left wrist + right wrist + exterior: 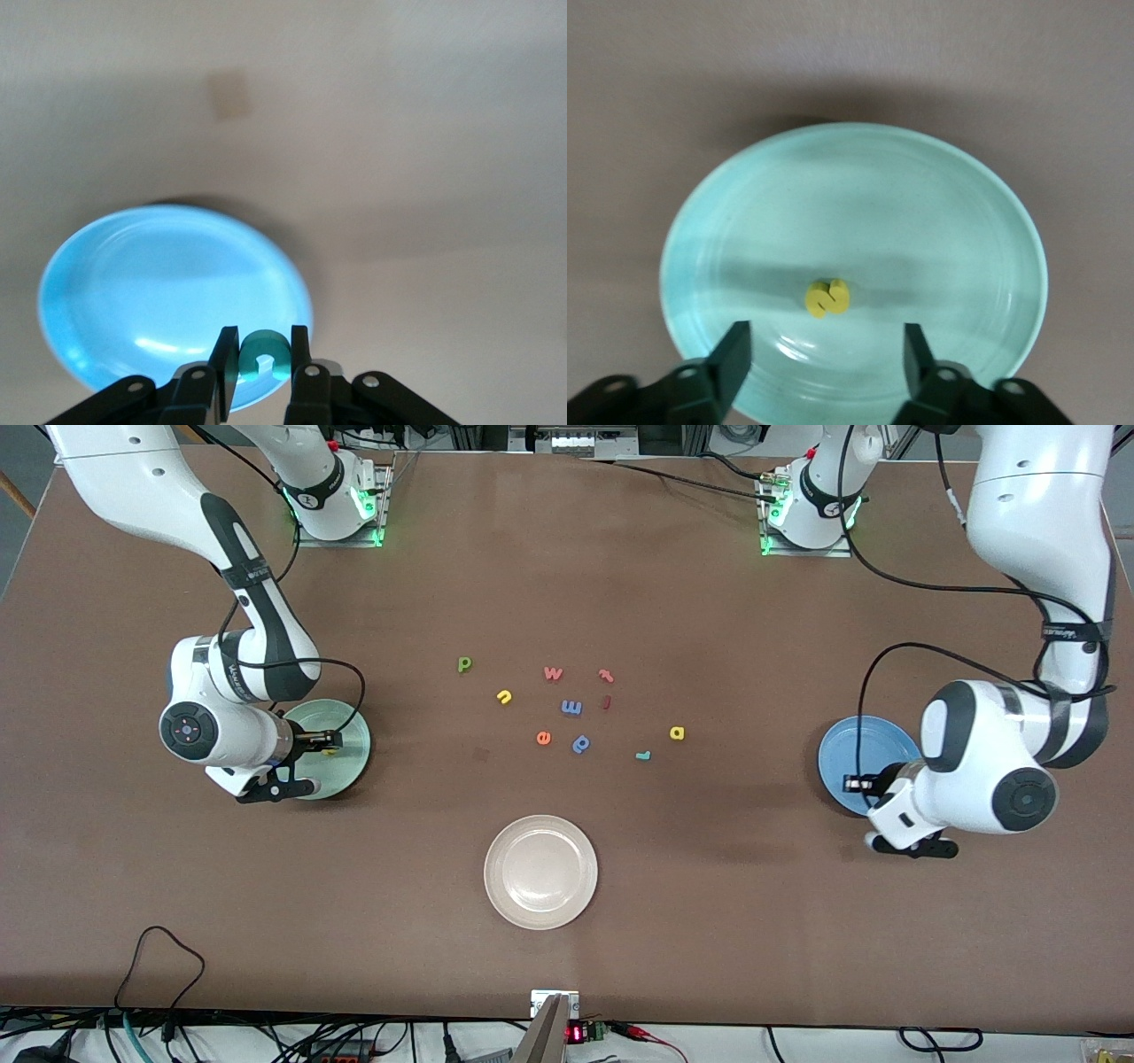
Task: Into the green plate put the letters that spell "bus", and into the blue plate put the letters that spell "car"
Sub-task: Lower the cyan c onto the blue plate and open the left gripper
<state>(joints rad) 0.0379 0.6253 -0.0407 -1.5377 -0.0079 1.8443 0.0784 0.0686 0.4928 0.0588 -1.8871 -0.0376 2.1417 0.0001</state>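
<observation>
My right gripper (pixel 330 738) (pixel 825 341) hangs open over the green plate (pixel 353 760) (pixel 921 221). A yellow s (pixel 330 750) (pixel 827 297) lies in that plate, free of the fingers. Over the rim of the blue plate (pixel 864 740) (pixel 133 292) my left gripper (pixel 852 784) (pixel 264 341) is shut on a teal c (pixel 264 354). On the table's middle lie the light green p (pixel 464 664), yellow u (pixel 505 697), yellow a (pixel 677 733) and teal r (pixel 644 755).
Among those letters lie a pink w (pixel 553 673), a pink t (pixel 606 676), a blue m (pixel 571 708), an orange e (pixel 543 737) and a blue stem-and-loop letter (pixel 581 744). A white plate (pixel 540 872) stands nearer the front camera.
</observation>
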